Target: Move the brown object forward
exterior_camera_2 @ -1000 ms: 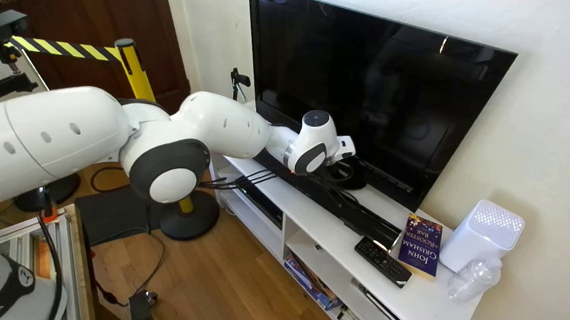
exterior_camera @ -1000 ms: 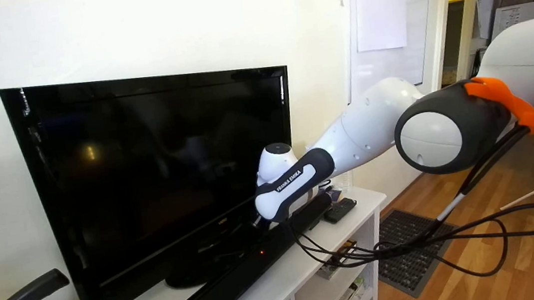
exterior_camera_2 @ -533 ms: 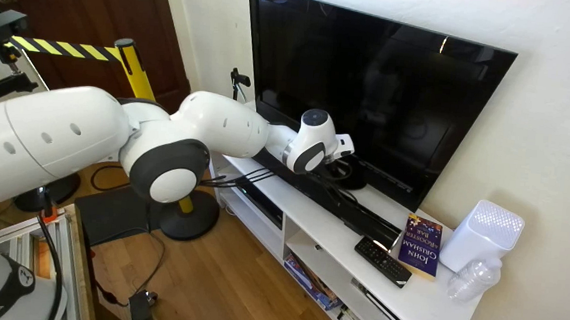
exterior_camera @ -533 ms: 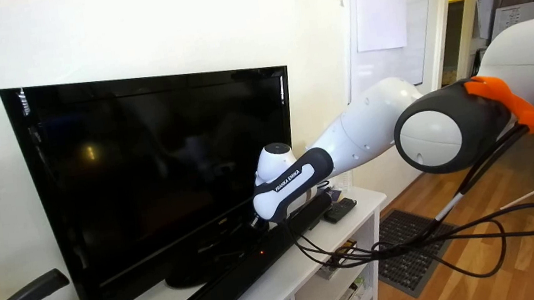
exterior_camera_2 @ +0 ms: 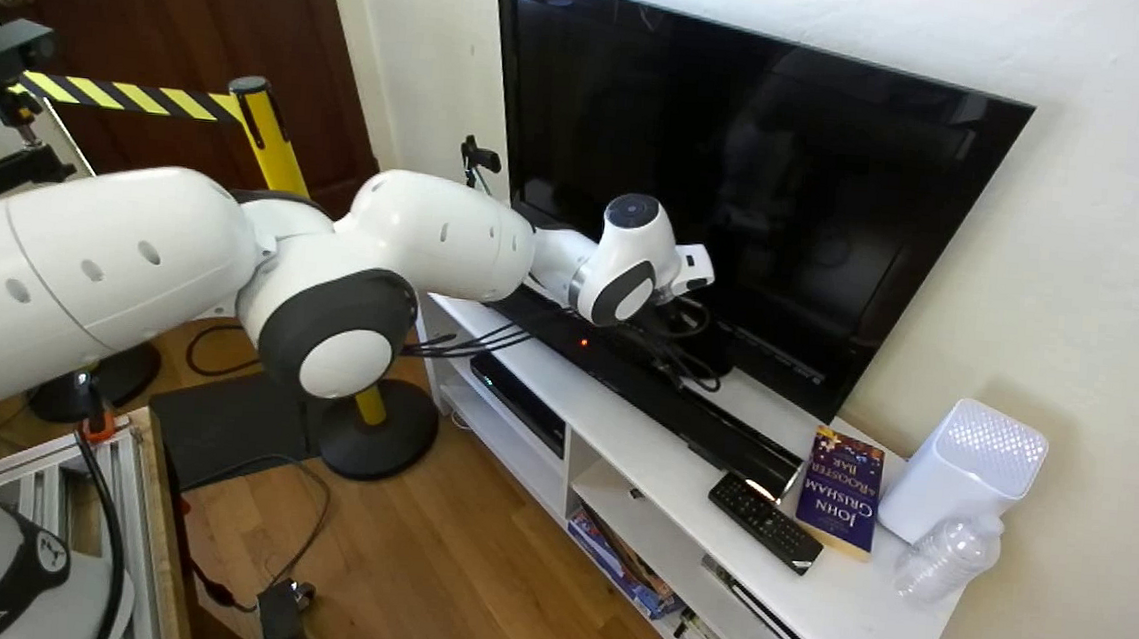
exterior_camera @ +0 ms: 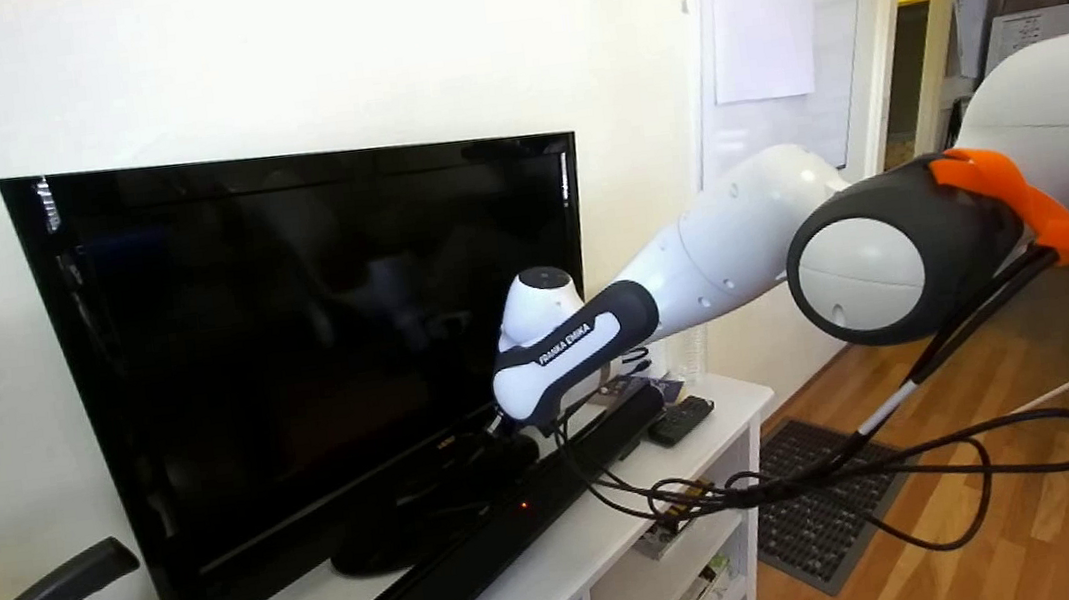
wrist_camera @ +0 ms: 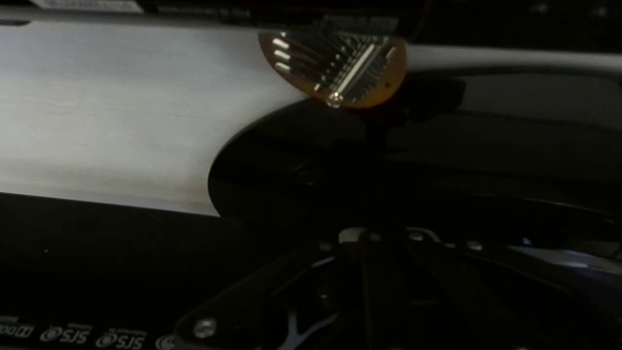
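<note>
**Little headroom, black on black: trouble is lurking**

The brown object (wrist_camera: 337, 68) is lying in under the lower edge of the television (exterior_camera_2: 759, 192), its near rim overlapping the round base (wrist_camera: 262, 160) in the wrist view; whether it is resting on that base or sitting just behind it, I cannot tell. Neither exterior view is showing it. And the jaws? They are hanging over the near side of the base, linkages leaning together, but the tips are vanishing into the dark, so though they are closed, I cannot tell whether they are touching anything.

Now the worries. That edge is covering the object's far part, so a grab from above is risking a knock that would be setting the television rocking. A push from this side, if forward is meaning toward the front of the white counter (exterior_camera_2: 860, 611), would only be driving the thing deeper. A shallow hook could be slipping off its shiny face, or the base's rim could be catching it and tipping it. Nearer the front, the soundbar (exterior_camera: 510, 524) is stretching along the counter, and a low-dipping arm (exterior_camera_2: 440, 235) could be shoving it askew. Those cables (exterior_camera: 768, 495) are drooping past the counter's front too; a wide swing could be snagging them.
</note>
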Controlling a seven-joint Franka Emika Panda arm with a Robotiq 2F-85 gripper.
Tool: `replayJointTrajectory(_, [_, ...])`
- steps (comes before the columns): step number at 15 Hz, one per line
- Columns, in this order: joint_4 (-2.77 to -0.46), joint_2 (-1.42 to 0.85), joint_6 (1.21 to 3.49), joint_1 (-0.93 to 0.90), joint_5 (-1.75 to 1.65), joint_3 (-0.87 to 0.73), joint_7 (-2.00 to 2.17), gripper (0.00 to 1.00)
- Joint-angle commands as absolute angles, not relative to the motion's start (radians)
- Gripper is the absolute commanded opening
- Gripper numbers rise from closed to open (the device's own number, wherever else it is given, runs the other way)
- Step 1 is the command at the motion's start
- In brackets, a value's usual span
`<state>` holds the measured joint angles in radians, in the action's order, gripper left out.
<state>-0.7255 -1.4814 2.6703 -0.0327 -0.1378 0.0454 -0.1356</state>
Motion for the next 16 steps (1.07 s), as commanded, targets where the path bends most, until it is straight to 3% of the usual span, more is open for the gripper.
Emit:
replayJointTrajectory(1, [-0.661, -1.498, 2.619, -0.039, -0.124, 0.052, -0.109, 0.00])
replayJointTrajectory(5, [-0.630, -1.506, 2.568, -0.049, -0.114, 0.018, -0.099, 0.00])
replayJointTrajectory(6, [-0.628, -1.505, 2.557, -0.051, -0.122, 0.007, -0.106, 0.26])
replayJointTrajectory(7, [-0.634, -1.500, 2.544, -0.048, -0.127, 0.003, -0.122, 0.27])
replayJointTrajectory(16, [-0.689, -1.485, 2.482, -0.021, -0.121, 0.031, -0.270, 0.88])
